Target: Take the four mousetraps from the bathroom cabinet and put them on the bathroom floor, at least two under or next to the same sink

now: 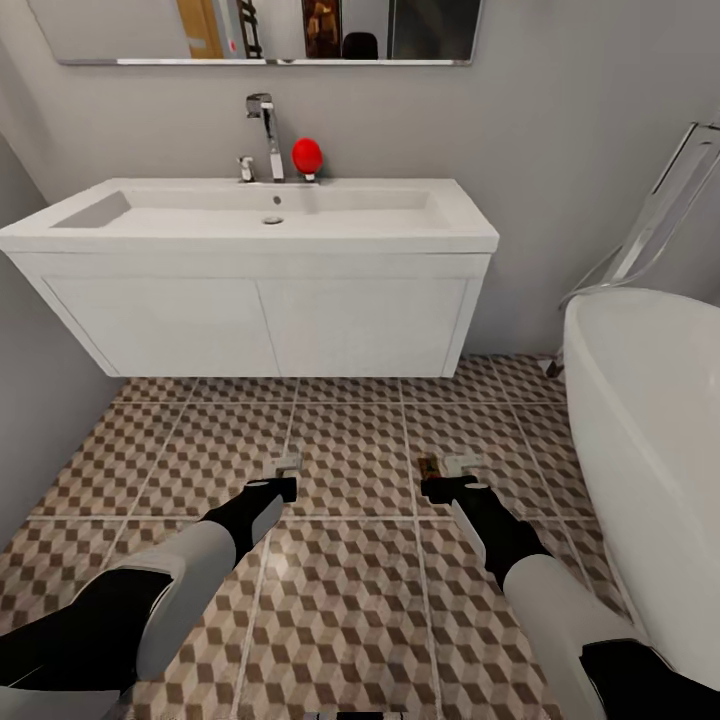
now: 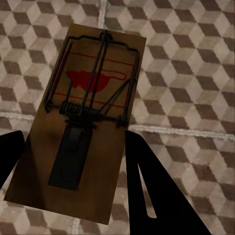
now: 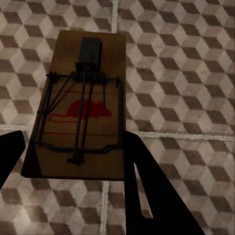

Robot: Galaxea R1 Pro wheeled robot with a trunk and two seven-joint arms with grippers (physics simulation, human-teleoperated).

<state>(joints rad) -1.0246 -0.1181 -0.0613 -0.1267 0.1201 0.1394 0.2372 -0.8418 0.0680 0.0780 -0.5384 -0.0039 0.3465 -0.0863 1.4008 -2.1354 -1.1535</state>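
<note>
Between our left gripper's (image 2: 73, 161) dark fingers (image 2: 161, 191) sits one mousetrap (image 2: 81, 122), clamped by its long edges, red mouse mark and wire spring facing up. Our right gripper (image 3: 73, 166) grips a second mousetrap (image 3: 81, 107) the same way, its fingers (image 3: 156, 191) pressed to either side of the board. From the head view, our left gripper (image 1: 272, 487) and right gripper (image 1: 448, 487) reach forward side by side, well apart, over the bathroom floor (image 1: 350, 600) with its brown, beige and white cube tiles; only the right mousetrap (image 1: 455, 465) shows there, as a small brown end. Whether the boards touch the tiles we cannot tell.

Farther on, a white wall-hung sink unit (image 1: 260, 290) spans the far wall, tiles running beneath it. On it stand a chrome tap (image 1: 265, 130) and a red round object (image 1: 306, 155), with a mirror (image 1: 270, 30) above. At our right curves a white bathtub (image 1: 650, 430).
</note>
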